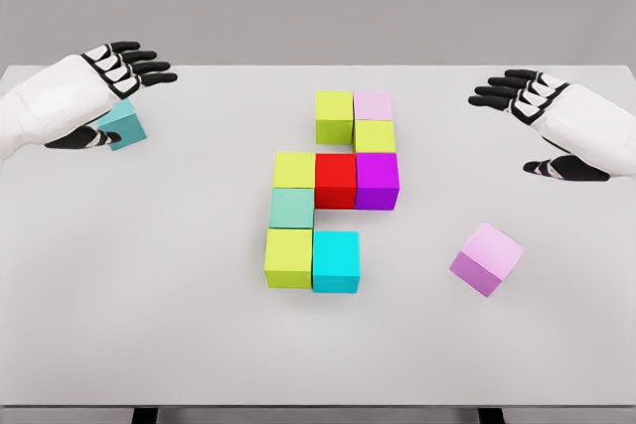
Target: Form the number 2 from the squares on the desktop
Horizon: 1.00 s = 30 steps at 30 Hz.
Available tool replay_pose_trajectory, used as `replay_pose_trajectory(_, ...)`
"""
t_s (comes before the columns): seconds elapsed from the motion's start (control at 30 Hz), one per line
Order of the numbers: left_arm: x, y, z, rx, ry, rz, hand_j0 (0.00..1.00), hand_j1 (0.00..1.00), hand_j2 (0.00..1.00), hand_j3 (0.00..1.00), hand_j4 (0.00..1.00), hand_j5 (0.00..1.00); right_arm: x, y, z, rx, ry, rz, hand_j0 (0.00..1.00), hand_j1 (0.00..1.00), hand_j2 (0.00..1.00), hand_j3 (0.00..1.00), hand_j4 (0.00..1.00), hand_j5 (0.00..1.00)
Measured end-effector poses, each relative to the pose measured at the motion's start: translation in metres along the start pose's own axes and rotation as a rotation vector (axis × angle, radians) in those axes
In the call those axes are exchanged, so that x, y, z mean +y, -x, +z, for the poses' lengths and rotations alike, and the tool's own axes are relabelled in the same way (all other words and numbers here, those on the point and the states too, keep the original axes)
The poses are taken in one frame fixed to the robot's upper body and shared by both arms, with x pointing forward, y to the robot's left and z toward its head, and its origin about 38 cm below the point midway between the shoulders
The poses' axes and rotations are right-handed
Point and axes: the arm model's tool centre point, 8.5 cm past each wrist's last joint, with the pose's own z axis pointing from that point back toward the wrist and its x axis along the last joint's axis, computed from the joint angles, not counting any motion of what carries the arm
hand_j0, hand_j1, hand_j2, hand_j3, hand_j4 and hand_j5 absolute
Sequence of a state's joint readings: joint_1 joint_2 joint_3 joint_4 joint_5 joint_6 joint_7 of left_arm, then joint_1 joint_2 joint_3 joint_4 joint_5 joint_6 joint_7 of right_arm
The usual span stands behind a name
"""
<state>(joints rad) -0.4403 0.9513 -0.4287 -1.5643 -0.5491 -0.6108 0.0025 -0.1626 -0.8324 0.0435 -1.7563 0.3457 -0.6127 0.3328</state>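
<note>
Open at a small teal rigid cube (122,126) at far left, the left hand (89,96) is well apart from the central block figure (333,201); the right hand (547,121) hovers open; cube likely light, smooth-faced, best pinched on opposite flat sides.

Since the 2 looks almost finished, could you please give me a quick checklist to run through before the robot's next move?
1. Left hand at the teal cube: firm grasp not ok; the open hand partly hides the cube.
2. Right hand free: ok, fingers spread, holding nothing.
3. Loose lilac cube clear of the figure: ok, it sits apart and rotated.
4. Bottom row complete: not ok, only the yellow-green cube and cyan cube are there.
5. Middle row straight: ok, the red cube sits flush between its neighbours.
</note>
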Motion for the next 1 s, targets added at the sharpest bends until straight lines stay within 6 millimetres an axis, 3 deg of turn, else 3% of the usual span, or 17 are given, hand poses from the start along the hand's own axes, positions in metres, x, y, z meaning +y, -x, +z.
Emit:
replay_pose_trajectory(0.1, -0.002, 0.007, 0.006, 0.019, 0.031, -0.015, 1.00, 1.00, 1.00, 1.00, 1.00, 1.00, -0.004, 0.000, -0.004, -0.009, -0.015, 0.029, 1.00, 1.00, 1.00, 1.00, 1.00, 1.00)
replay_pose_trajectory(0.2, 0.000, 0.013, 0.008, 0.026, 0.060, -0.048, 1.00, 1.00, 1.00, 1.00, 1.00, 1.00, 0.003, 0.000, -0.003, -0.022, -0.059, 0.012, 1.00, 1.00, 1.00, 1.00, 1.00, 1.00)
replay_pose_trajectory(0.23, 0.000, 0.015, 0.008, 0.030, 0.069, -0.060, 1.00, 1.00, 1.00, 1.00, 1.00, 1.00, -0.004, 0.003, -0.002, -0.023, -0.076, 0.029, 1.00, 1.00, 1.00, 1.00, 1.00, 1.00)
replay_pose_trajectory(0.33, 0.017, 0.027, 0.003, 0.038, 0.077, -0.132, 1.00, 1.00, 1.00, 1.00, 1.00, 1.00, -0.056, 0.009, -0.009, -0.062, -0.122, 0.134, 1.00, 1.00, 1.00, 1.00, 1.00, 1.00)
replay_pose_trajectory(0.4, 0.026, 0.035, -0.005, 0.038, 0.103, -0.189, 1.00, 1.00, 1.00, 1.00, 1.00, 1.00, -0.059, 0.009, -0.004, -0.077, -0.233, 0.150, 1.00, 1.00, 1.00, 1.00, 1.00, 1.00)
replay_pose_trajectory(0.47, 0.034, 0.041, -0.014, 0.028, 0.123, -0.222, 1.00, 1.00, 1.00, 1.00, 1.00, 1.00, -0.043, 0.008, 0.007, -0.083, -0.343, 0.119, 1.00, 1.00, 1.00, 1.00, 1.00, 1.00)
replay_pose_trajectory(0.5, 0.028, 0.040, -0.015, 0.018, 0.153, -0.223, 1.00, 1.00, 1.00, 1.00, 1.00, 1.00, -0.032, 0.007, 0.012, -0.085, -0.390, 0.100, 1.00, 1.00, 1.00, 1.00, 1.00, 1.00)
replay_pose_trajectory(0.63, 0.036, 0.039, -0.032, -0.036, 0.214, -0.282, 1.00, 1.00, 1.00, 1.00, 1.00, 1.00, -0.023, 0.003, 0.015, -0.104, -0.473, 0.086, 1.00, 1.00, 1.00, 1.00, 1.00, 1.00)
replay_pose_trajectory(0.7, 0.027, 0.035, -0.036, -0.066, 0.259, -0.290, 1.00, 1.00, 1.00, 1.00, 1.00, 1.00, 0.003, -0.002, 0.019, -0.124, -0.533, 0.033, 1.00, 1.00, 1.00, 1.00, 1.00, 1.00)
replay_pose_trajectory(0.87, 0.009, 0.031, -0.041, -0.108, 0.352, -0.303, 1.00, 1.00, 1.00, 1.00, 1.00, 1.00, 0.045, -0.017, 0.015, -0.187, -0.626, -0.038, 1.00, 1.00, 1.00, 1.00, 1.00, 1.00)
replay_pose_trajectory(1.0, 0.017, 0.039, -0.044, -0.108, 0.381, -0.341, 1.00, 1.00, 1.00, 1.00, 1.00, 1.00, 0.058, -0.024, 0.006, -0.224, -0.655, -0.053, 1.00, 1.00, 1.00, 1.00, 1.00, 1.00)
